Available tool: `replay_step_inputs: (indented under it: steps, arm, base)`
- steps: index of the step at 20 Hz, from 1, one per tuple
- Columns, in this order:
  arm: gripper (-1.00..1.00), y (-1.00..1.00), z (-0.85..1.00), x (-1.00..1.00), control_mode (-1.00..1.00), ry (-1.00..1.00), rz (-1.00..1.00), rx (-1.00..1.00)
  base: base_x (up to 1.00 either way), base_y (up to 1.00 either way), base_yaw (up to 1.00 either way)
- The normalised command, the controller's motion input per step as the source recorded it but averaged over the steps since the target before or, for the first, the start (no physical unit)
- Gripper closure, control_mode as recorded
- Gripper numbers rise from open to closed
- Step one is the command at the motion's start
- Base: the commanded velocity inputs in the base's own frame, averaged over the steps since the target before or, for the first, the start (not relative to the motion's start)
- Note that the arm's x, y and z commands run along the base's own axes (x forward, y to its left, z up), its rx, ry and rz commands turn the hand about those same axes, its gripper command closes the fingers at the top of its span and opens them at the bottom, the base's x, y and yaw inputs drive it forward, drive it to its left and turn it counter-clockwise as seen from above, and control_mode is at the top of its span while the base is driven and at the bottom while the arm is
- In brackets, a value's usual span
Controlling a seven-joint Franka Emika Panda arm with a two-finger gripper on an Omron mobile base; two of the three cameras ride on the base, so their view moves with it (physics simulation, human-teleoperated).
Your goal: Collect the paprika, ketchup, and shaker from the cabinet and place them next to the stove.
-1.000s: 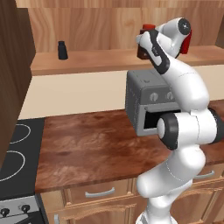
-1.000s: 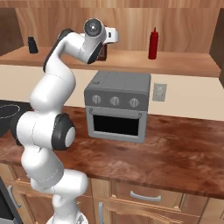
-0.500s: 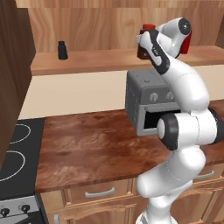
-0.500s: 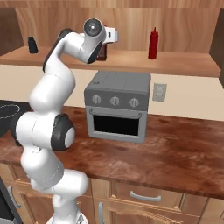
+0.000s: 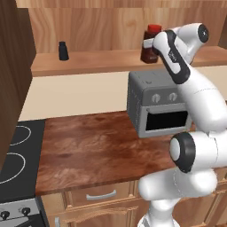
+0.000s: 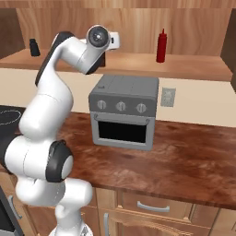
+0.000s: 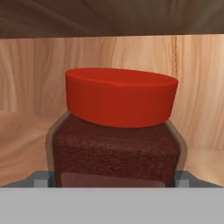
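change: some across the last second; the arm has shifted, its elbow lower, still raised at the cabinet [image 5: 111, 60] shelf, and the paprika [image 5: 150, 44], ketchup [image 6: 161, 45] and shaker [image 5: 63, 50] stand where they stood; I judge the approach finished and the close on the jar about to begin
meaning for task: nothing has been collected yet; all three things are on the cabinet plank, none beside the stove [image 5: 15, 153]
hand: gripper [image 5: 156, 44] is up at the paprika, jaws spread wide, gripping nothing; in the hand view two small grey corners show low on either side of the jar [image 7: 116, 131], so it looks to sit between the fingers; whether a pad touches the jar I cannot tell
paprika: upright on the cabinet plank, above the grey toaster oven [image 5: 157, 106]; red cap and brown body face the hand camera squarely
ketchup: upright on the same plank, well to the right of the paprika, above the toaster oven's right end in the right base view
shaker: upright far left on the plank [image 6: 34, 47], well apart from the paprika
stove: low at the left end of the wooden counter [image 5: 93, 146], well apart from the cabinet shelf
next call: close on the jar body below the cap, lift clear of the plank
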Motion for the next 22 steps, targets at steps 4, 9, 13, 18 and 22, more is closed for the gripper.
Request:
replay_step_inputs:
  steps: [4, 9, 13, 18, 22]
  arm:
    - [1.00, 0.26, -0.01, -0.73, -1.00, -0.03, 0.22, -0.04]
    - [1.00, 0.32, -0.07, -0.78, -1.00, -0.02, 0.23, -0.05]
    - [1.00, 0.44, -0.09, -0.76, -1.00, 0.00, 0.25, -0.09]
    - [1.00, 0.59, -0.22, -0.76, -1.00, 0.00, 0.28, -0.12]
    - [1.00, 0.65, -0.46, -0.76, -1.00, 0.00, 0.32, -0.05]
  base:
    - [0.00, 0.00, 0.00]
    - [0.00, 0.00, 0.00]
    - [0.00, 0.00, 0.00]
    - [0.00, 0.00, 0.00]
    - [0.00, 0.00, 0.00]
